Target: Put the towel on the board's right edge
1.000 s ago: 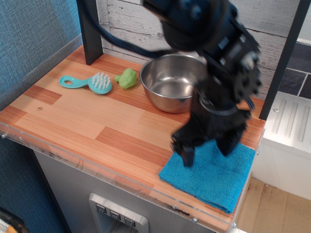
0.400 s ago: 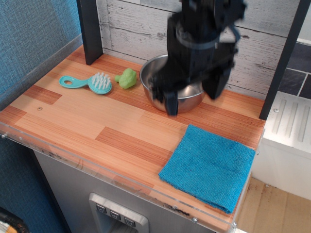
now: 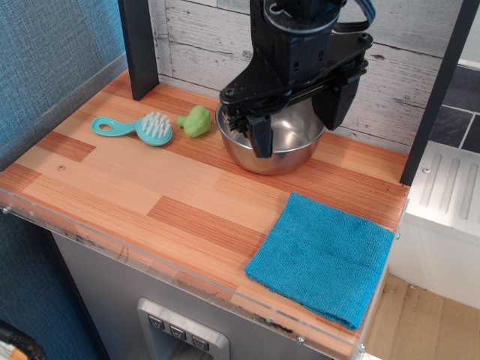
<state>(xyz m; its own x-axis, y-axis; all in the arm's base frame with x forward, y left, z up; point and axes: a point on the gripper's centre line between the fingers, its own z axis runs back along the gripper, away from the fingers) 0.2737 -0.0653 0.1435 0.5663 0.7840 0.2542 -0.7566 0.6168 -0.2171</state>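
We hover our gripper, fingers spread and empty, over the bowl, since the towel lies flat at the board's right edge.

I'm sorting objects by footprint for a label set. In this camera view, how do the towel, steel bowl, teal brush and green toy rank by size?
Largest to smallest:
1. towel, though it lies nearer the camera
2. steel bowl, partly hidden by the gripper
3. teal brush
4. green toy

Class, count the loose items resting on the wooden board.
4: a teal brush at back left, a green toy beside it, a steel bowl partly behind the pincer, and the towel at the right edge.
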